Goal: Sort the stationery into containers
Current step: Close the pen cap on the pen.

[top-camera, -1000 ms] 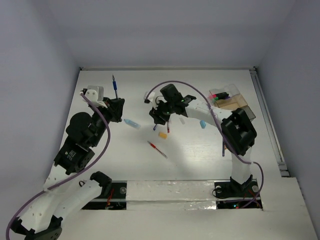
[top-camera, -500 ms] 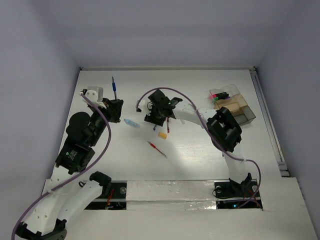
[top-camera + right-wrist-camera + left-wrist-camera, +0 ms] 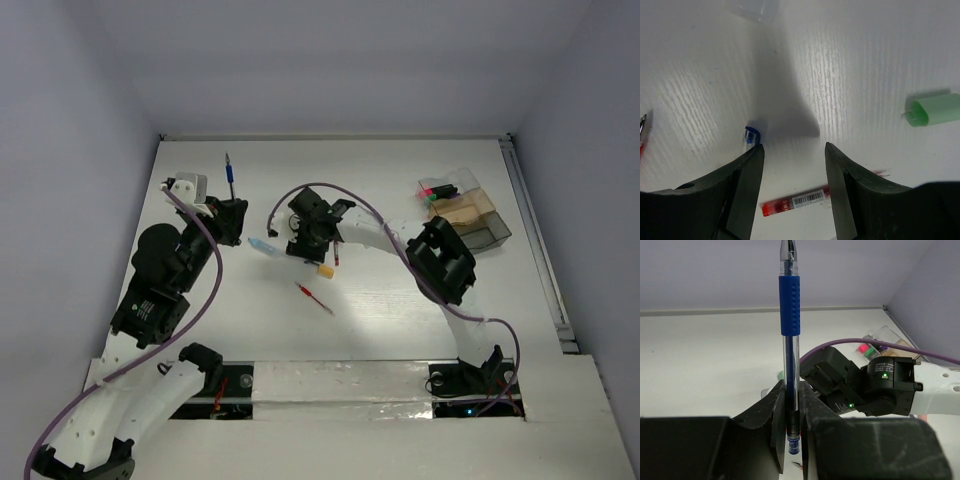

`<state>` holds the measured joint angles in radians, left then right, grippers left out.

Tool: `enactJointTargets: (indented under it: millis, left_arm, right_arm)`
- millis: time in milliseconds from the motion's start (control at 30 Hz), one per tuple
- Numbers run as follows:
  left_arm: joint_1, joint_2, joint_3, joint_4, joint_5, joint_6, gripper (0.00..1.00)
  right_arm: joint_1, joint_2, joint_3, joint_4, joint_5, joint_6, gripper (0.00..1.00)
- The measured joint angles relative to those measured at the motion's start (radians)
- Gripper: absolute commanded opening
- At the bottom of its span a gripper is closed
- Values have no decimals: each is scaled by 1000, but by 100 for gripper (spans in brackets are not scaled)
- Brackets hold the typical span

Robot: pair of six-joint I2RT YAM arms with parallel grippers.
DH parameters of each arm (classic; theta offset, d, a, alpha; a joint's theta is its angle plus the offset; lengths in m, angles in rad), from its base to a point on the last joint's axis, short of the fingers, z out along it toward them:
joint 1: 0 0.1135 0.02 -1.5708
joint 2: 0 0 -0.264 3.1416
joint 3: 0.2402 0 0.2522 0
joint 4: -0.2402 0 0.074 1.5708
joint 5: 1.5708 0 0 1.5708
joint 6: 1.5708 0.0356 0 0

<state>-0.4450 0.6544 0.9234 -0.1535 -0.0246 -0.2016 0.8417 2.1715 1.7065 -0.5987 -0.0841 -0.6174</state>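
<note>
Toward the far left corner of the table (image 3: 400, 310), the left gripper (image 3: 792, 412) is clamped on the lower end of a blue pen (image 3: 789, 305). The pen has a clear barrel and a blue grip sleeve, and its tip points to the far edge; it is probably held this way for carrying to the container (image 3: 492, 228) near the far right corner, where pink and green highlighters (image 3: 435, 192) already lie. Mid-table, the right gripper (image 3: 793, 150) hangs low with jaws apart and nothing between them, over loose pieces: red pen (image 3: 795, 201), green cap (image 3: 935, 111), orange eraser (image 3: 325, 270), blue pen (image 3: 262, 246); apparently lining up a next pick.
</note>
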Motion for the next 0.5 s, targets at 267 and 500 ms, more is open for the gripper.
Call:
enactJointTargets:
  millis: [267,500]
  left_arm:
    - [0,4,-1,0,7,0,0]
    - [6,4,-3,2,11,0,0]
  right_arm:
    - [5,-7,-4,-1,-45,20,54]
    - [4,-66,-13,35,-82,78,51]
